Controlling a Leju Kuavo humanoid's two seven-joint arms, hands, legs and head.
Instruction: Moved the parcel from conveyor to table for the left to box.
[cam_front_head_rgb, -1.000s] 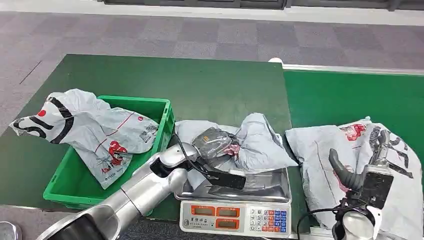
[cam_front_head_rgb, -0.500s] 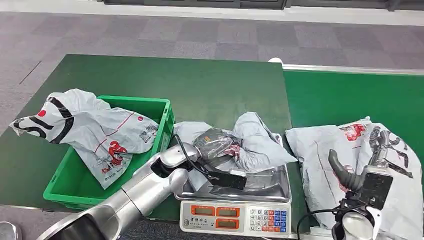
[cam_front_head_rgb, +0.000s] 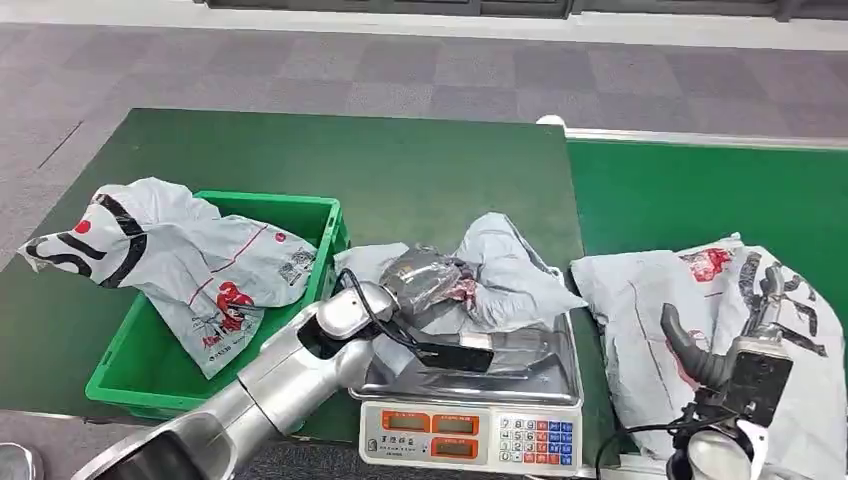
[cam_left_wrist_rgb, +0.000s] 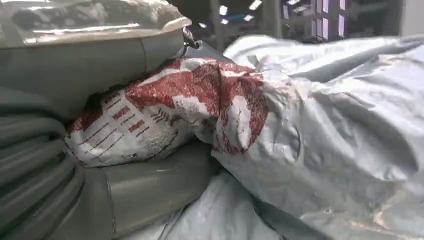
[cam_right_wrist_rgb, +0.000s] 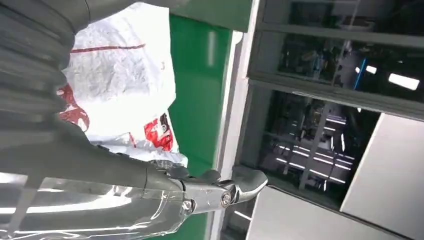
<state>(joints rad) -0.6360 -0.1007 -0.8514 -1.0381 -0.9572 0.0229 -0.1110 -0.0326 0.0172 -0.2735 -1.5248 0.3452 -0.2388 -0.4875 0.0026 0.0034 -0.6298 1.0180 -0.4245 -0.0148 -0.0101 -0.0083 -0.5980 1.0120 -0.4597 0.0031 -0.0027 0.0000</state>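
Observation:
A crumpled grey parcel (cam_front_head_rgb: 510, 280) with red print lies on the steel pan of the scale (cam_front_head_rgb: 470, 425). My left hand (cam_front_head_rgb: 425, 285) grips its bunched left end, and in the left wrist view the thick grey fingers (cam_left_wrist_rgb: 100, 60) clamp a fold of the parcel (cam_left_wrist_rgb: 325, 125). My right hand (cam_front_head_rgb: 740, 345) hovers at the lower right with fingers spread and nothing in it, above a second grey parcel (cam_front_head_rgb: 640, 310) on the conveyor. The right wrist view shows that hand (cam_right_wrist_rgb: 150, 185) extended over the same parcel (cam_right_wrist_rgb: 120, 85).
A green crate (cam_front_head_rgb: 140, 370) stands on the table left of the scale, with a large grey printed parcel (cam_front_head_rgb: 190, 260) draped over its left rim. The green conveyor belt (cam_front_head_rgb: 700, 200) runs along the right in front of a white rail. Grey floor lies beyond.
My left hand has pulled the parcel's gripped end up and slightly left, so its right flap lifts off the scale pan. My right hand has shifted sideways a little.

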